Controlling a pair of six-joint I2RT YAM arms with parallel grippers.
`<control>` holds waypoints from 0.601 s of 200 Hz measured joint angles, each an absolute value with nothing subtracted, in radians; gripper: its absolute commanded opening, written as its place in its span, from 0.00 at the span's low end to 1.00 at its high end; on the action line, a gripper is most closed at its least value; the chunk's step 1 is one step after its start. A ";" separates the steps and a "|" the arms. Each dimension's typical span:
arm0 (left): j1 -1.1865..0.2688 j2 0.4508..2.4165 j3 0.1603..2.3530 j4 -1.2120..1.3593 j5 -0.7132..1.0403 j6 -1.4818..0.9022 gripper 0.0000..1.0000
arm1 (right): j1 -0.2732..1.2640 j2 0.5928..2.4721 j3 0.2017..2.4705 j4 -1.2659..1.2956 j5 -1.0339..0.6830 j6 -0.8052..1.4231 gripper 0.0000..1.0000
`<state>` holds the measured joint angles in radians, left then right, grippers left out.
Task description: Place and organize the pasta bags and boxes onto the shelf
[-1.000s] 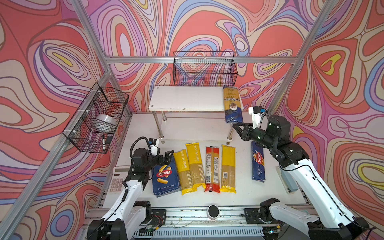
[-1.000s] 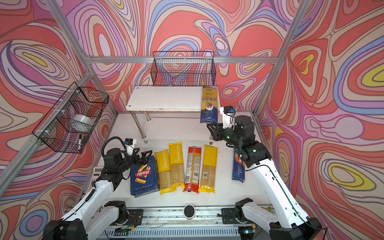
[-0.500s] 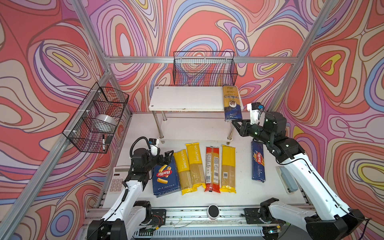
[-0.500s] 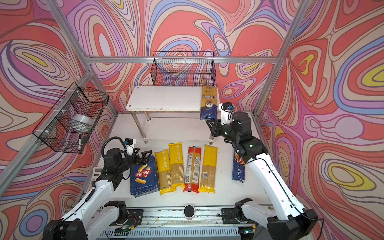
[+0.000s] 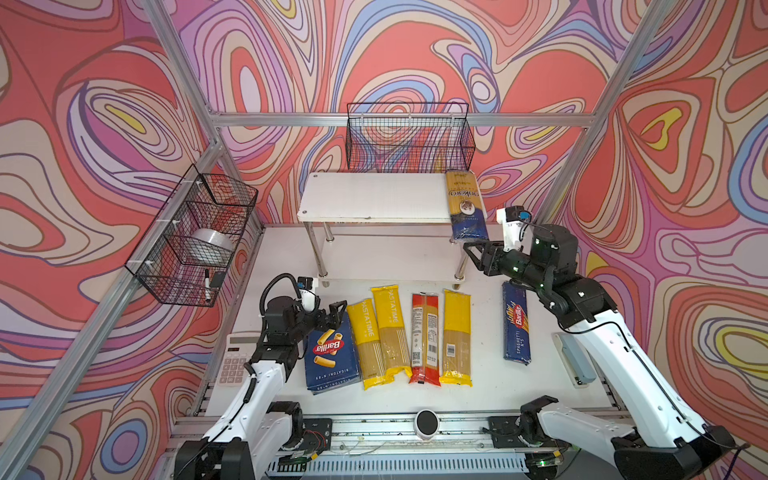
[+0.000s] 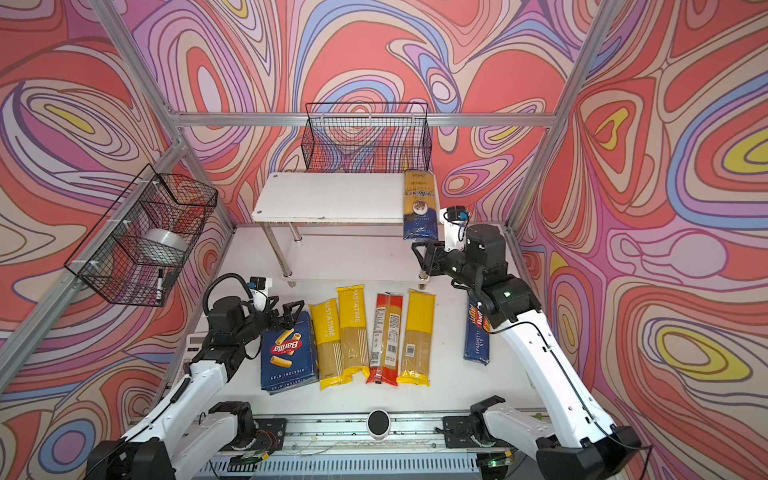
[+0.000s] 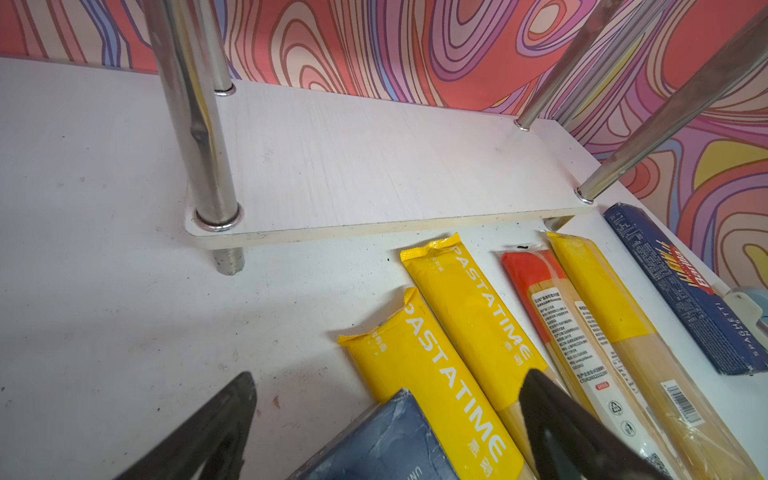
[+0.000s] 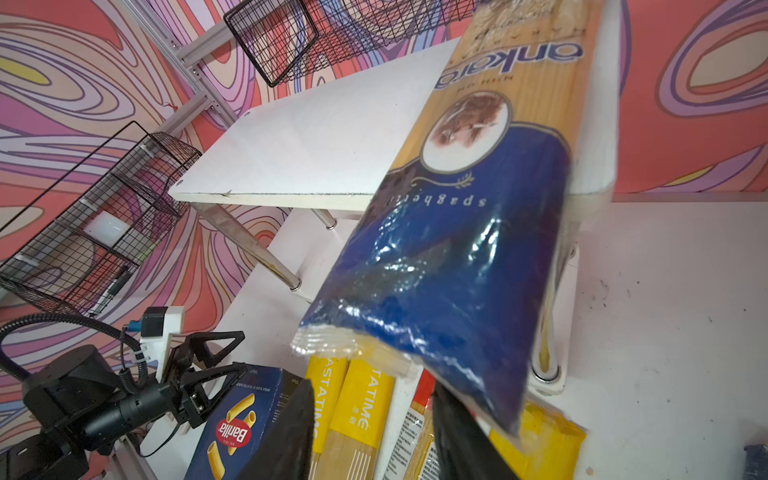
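On the top board of the shelf (image 5: 374,199), right end, lies the Ankara spaghetti bag (image 5: 465,203). Its blue end overhangs the front edge, blurred in my right wrist view. Whether the right gripper (image 5: 471,255) touches it I cannot tell; its jaws are apart. The left gripper (image 5: 334,311) hangs over the Barilla rigatoni box (image 5: 332,357), jaws apart. The side wire basket (image 5: 145,270) holds a silvery roll (image 5: 210,245) and a marker (image 5: 206,284).

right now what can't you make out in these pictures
- Gold-and-navy spaghetti bag on white two-tier shelf: near end motion-blurred in right wrist view; contact with right fingers unclear.
- Long dark blue Barilla spaghetti box: upper part behind right arm in a top view.
- White calculator: partly under left arm, both top views.
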<state>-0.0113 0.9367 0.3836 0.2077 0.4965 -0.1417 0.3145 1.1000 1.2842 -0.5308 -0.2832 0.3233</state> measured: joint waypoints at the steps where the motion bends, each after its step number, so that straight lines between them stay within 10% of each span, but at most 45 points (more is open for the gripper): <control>1: -0.011 0.937 0.384 0.208 0.496 -0.142 1.00 | 0.315 1.099 1.284 -0.533 -0.283 0.323 0.50; 120: -0.011 0.920 0.383 0.207 0.494 -0.142 1.00 | 0.313 0.914 1.145 -0.780 -0.120 0.395 0.57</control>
<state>-0.0113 0.9203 0.3832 0.2073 0.4938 -0.1417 0.3134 0.9138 1.1446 -0.7803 -0.1196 0.3950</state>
